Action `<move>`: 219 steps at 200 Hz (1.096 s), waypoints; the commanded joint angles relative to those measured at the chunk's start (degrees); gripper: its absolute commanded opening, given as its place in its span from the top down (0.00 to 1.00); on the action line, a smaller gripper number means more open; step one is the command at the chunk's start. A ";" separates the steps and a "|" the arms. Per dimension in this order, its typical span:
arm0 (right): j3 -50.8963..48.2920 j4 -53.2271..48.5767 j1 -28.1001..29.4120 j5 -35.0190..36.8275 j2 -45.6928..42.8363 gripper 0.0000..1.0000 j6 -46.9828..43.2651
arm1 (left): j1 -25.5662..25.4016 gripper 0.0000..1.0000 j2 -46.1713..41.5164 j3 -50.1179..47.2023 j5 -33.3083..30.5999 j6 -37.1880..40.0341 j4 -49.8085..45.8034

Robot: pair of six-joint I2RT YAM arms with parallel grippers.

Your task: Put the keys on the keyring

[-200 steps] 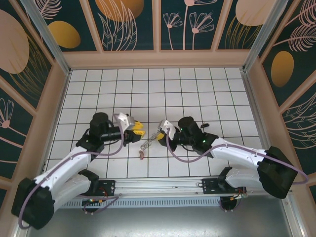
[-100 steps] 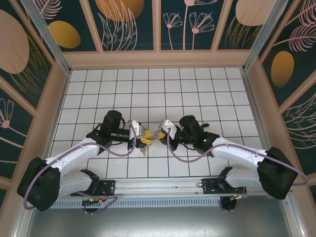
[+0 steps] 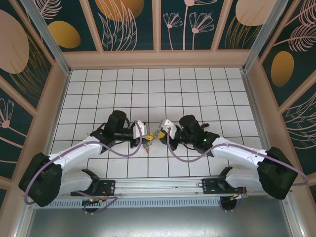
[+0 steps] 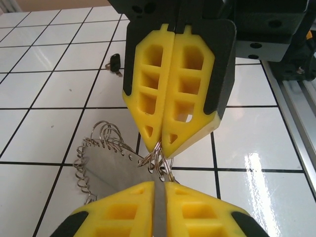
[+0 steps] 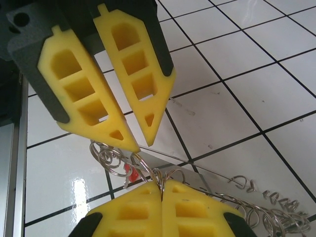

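Note:
The keyring (image 4: 113,170) is a flat grey metal piece edged with many small wire rings, held just above the white tiles between both grippers. My left gripper (image 4: 159,185) is slightly open near its thin edge, with an empty gap between the yellow fingers. My right gripper (image 5: 161,183) is shut on one of its wire rings. In the top view the left gripper (image 3: 146,138) and right gripper (image 3: 159,133) meet tip to tip. A red-headed key (image 5: 129,174) hangs from the rings. A dark-headed key (image 4: 114,62) lies on a tile beyond the right gripper (image 4: 162,143).
An aluminium rail (image 3: 158,187) runs along the near edge by the arm bases. Patterned walls (image 3: 158,29) enclose the tiled floor on three sides. Purple cables loop along both arms.
My left arm swung right until its gripper met the right one, and its jaws partly closed near the keyring's flat edge. The right arm stayed still.

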 commanded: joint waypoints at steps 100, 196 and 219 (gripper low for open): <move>1.11 2.22 -0.28 1.88 -1.32 1.00 0.18 | -2.44 0.67 1.98 2.68 2.24 -1.97 -2.91; 0.14 3.33 -0.15 1.46 -1.82 1.00 0.01 | -2.55 0.65 0.76 1.69 -3.04 -5.16 -3.85; 0.35 3.25 0.31 1.60 -1.57 1.00 -0.35 | -2.40 0.72 2.14 2.31 -3.21 -8.24 -0.62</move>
